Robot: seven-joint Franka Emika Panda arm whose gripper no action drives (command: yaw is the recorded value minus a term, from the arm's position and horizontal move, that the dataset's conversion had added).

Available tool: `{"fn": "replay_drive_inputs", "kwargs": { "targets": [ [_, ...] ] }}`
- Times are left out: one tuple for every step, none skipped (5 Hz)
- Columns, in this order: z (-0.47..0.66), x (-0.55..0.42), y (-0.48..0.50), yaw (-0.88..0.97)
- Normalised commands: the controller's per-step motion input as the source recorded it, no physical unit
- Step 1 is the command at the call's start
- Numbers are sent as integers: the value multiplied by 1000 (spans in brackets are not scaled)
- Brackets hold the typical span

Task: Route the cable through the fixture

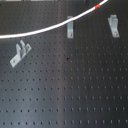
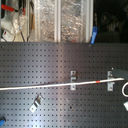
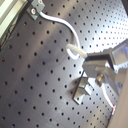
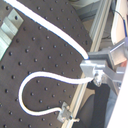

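Note:
The white cable (image 1: 40, 30) curves across the black perforated board from the first exterior view's left to its top right, with the red band (image 1: 98, 7) near that end. It crosses the top of the fixture (image 1: 70, 27), a slim grey clip; whether it sits in the slot I cannot tell. In the second exterior view the cable (image 2: 45, 85) passes the fixture (image 2: 73, 80). My gripper (image 2: 119, 75) is at the board's right edge, out of the first exterior view. In both wrist views it is shut on the cable (image 4: 55, 31): gripper (image 4: 93, 67), gripper (image 3: 94, 62).
A two-pronged bracket (image 1: 20, 53) with a slanted foot stands at the first exterior view's left, and a fork-topped bracket (image 1: 114, 25) at its right. Past my gripper the cable loops (image 4: 27, 85) to an anchor (image 4: 65, 112) by the aluminium rail (image 4: 97, 30). Clutter (image 2: 15, 20) lies beyond the board.

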Motion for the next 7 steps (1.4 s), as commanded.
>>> {"fn": "replay_drive_inputs", "kwargs": {
  "targets": [
    [0,2,14,0],
    [0,0,3,6],
    [0,2,11,37],
    [563,44,24,100],
    [0,4,22,0],
    [300,-408,407,0],
    [358,-713,268,63]
  ]
}}
